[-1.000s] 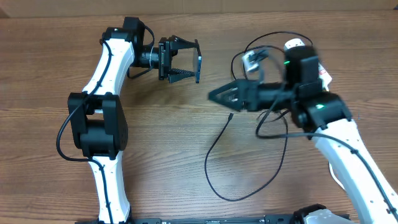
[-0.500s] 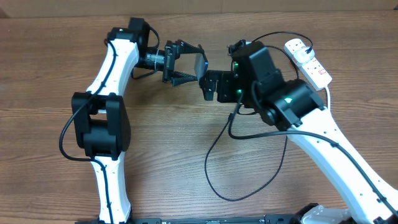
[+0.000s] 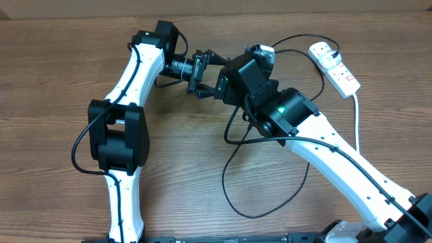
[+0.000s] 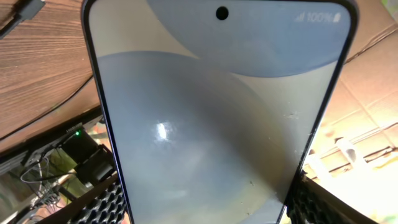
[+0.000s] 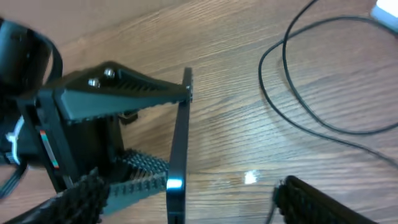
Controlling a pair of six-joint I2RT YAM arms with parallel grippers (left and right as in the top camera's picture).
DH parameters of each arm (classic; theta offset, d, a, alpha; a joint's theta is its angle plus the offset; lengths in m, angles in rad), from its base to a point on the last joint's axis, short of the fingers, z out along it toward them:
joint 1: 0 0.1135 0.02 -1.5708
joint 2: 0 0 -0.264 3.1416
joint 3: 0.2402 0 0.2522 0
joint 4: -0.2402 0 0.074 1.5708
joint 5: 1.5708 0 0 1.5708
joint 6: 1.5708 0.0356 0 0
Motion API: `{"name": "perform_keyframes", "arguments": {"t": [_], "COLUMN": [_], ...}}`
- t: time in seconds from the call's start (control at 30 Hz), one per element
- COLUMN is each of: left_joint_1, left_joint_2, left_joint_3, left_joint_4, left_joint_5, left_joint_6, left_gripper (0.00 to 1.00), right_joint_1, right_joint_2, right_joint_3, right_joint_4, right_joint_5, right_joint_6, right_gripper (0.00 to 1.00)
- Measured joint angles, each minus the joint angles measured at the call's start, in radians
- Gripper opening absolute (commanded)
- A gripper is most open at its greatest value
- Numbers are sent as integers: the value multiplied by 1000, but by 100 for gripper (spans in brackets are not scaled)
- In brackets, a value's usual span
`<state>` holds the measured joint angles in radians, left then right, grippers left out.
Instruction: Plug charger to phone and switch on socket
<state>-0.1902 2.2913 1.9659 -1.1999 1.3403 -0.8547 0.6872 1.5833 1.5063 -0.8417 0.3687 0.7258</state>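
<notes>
The left hand (image 3: 206,67) gripped the phone (image 4: 211,118) off the surface (image 3: 54,88), screen lit. The right hand (image 5: 189,186) had swung in from the right to meet it, fingers spread and empty, so the charger (image 3: 233,196) probably remained unplugged from the phone; the socket (image 3: 334,64) lay well apart, far right.

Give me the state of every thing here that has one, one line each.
phone: screen lit, reads 100%, held on edge in the left gripper.
charger: plug in the socket, cable lying slack, tip hidden.
socket: plug in it; switch position too small to tell.
left gripper: shut on the phone.
right gripper: open, a finger on each side of the phone.
</notes>
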Motion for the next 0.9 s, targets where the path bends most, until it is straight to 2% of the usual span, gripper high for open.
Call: {"name": "perform_keyframes", "arguments": {"t": [0.13, 0.27, 0.33, 0.4, 0.53, 0.67, 0.9], "left_joint_1": [0, 0, 0, 0, 0, 0, 0], "left_joint_2": [0, 0, 0, 0, 0, 0, 0], "left_joint_3": [0, 0, 0, 0, 0, 0, 0], "left_joint_4": [0, 0, 0, 0, 0, 0, 0], "left_joint_5": [-4, -4, -4, -4, -4, -4, -6], "left_joint_6": [-11, -11, -11, -11, -11, -13, -19], "left_gripper": [72, 73, 73, 73, 72, 73, 73], "right_joint_1": [0, 0, 0, 0, 0, 0, 0], "right_joint_2": [22, 78, 82, 82, 82, 82, 82], "right_joint_3": [1, 1, 1, 1, 1, 1, 1], "right_joint_4": [-5, -1, 8, 18, 25, 38, 41], "right_joint_5": [-14, -40, -45, -47, -46, -45, -44], "right_joint_6": [29, 34, 35, 31, 33, 32, 33], "right_gripper": [82, 70, 69, 59, 58, 43, 36]}}
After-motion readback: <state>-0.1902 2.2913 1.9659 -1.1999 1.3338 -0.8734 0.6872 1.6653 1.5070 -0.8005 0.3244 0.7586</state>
